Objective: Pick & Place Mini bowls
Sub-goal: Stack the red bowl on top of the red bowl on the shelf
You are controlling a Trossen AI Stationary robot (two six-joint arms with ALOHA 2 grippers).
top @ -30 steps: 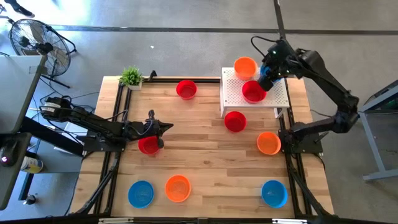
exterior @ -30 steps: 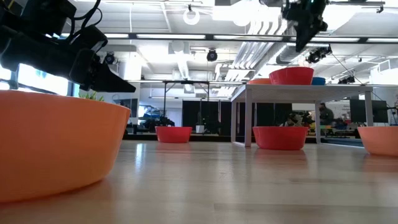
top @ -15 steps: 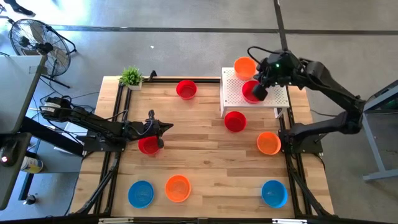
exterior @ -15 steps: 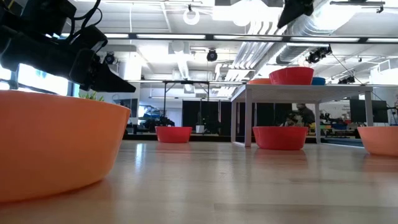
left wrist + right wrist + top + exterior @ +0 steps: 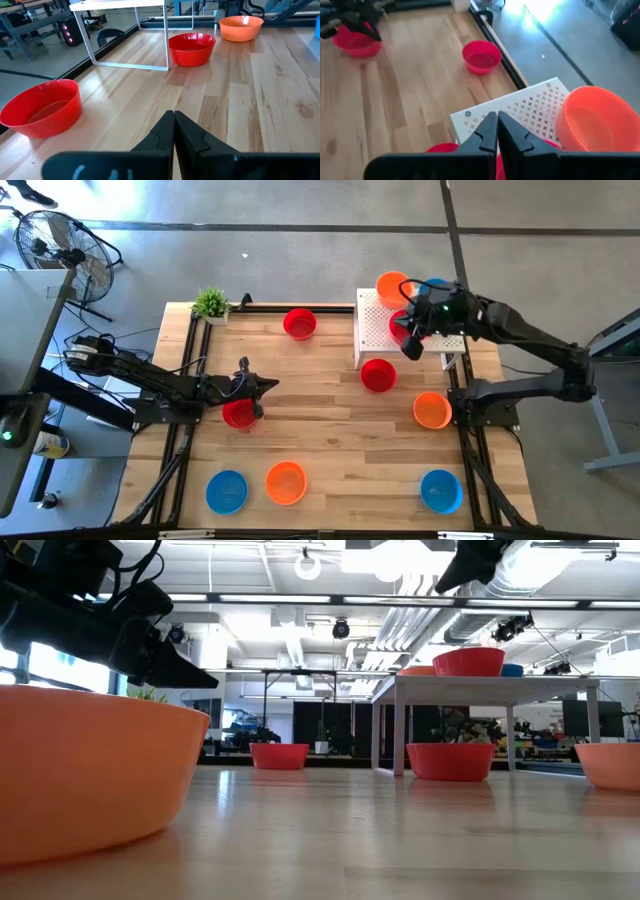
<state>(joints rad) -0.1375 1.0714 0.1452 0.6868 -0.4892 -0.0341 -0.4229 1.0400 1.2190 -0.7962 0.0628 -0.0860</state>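
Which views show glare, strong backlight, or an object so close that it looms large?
Low view: bright ceiling lights backlight the scene, and the near orange bowl looms large. Right wrist view: sunlight glares on the floor beyond the white stand. Left wrist view: the red bowl shows glossy reflections. High view: evenly lit.

The pale wooden plank surface (image 5: 330, 430) looks smooth with a light sheen. The small round red, orange and blue plastic mini bowls (image 5: 286, 482) are glossy. The white perforated box-shaped stand (image 5: 520, 111) looks matt, like painted metal. The dark fingers (image 5: 187, 135) look matt.
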